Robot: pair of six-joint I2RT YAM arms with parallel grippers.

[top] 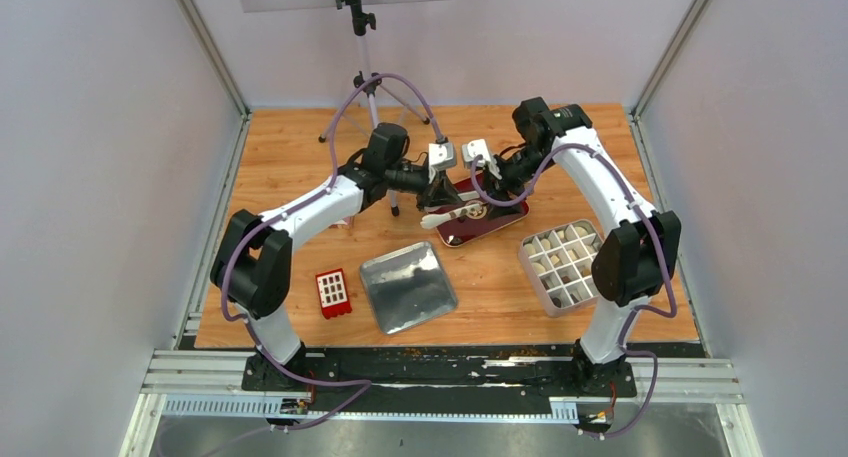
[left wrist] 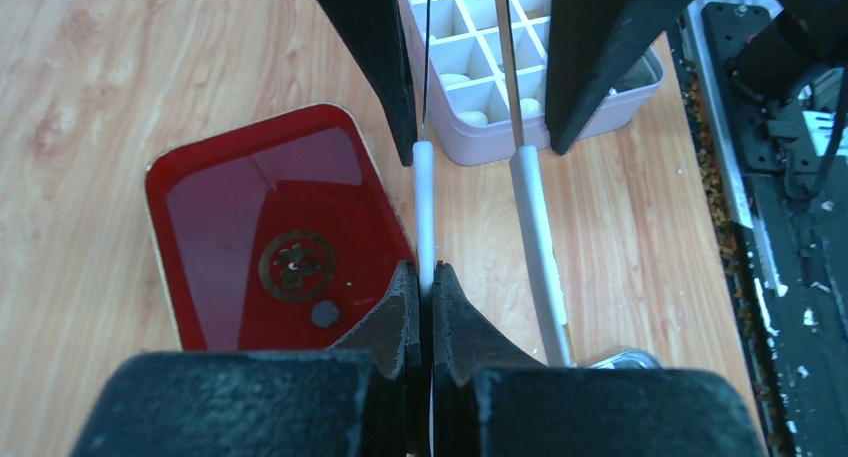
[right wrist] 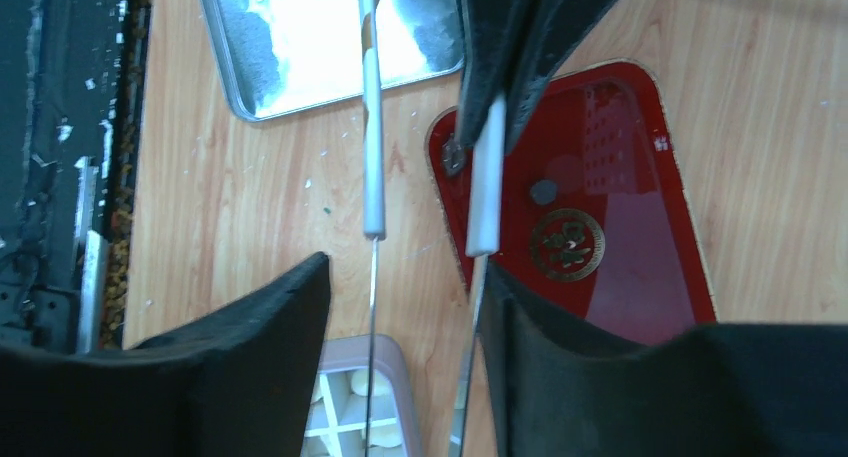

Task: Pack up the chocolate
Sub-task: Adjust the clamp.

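White-walled enclosure (top: 100,177) around a wood-grain table (top: 300,157), w/ a silver-grey tripod (top: 365,77) at the back edge.

Far left, near the front: small red block w/ white squares (top: 333,292). Just right of it, not touching, a square silver metal tray (top: 407,289) that looks bare.

L arm reaches to mid-table. Left gripper (left wrist: 424,279) is pinched tight on one white-sleeved arm of a pair of thin metal tongs (left wrist: 535,227). The tongs' other arm runs free beside it, on the R in the L wrist view. Tongs sit above the near-left edge of a glossy dark-red rectangular tray w/ rounded corners (left wrist: 250,197). That tray has a gold round emblem (left wrist: 297,265) at centre and a small dark round piece (left wrist: 323,314) lying just beside the emblem. Can't tell what the piece is.

R arm comes in from the opposite side. Right gripper (right wrist: 405,267) has its fingers spread wide, straddling both bare metal ends of the tongs. One tong arm runs close along one finger, the other stands clear in the gap, so nothing is clamped.

Further right, front: pale lilac plastic box w/ white grid dividers (left wrist: 490,147). The chocolate (left wrist: 472,118) is in here, cream-white pieces in several compartments, others look empty. The R arm's elbow hides the box's right edge in the top view.
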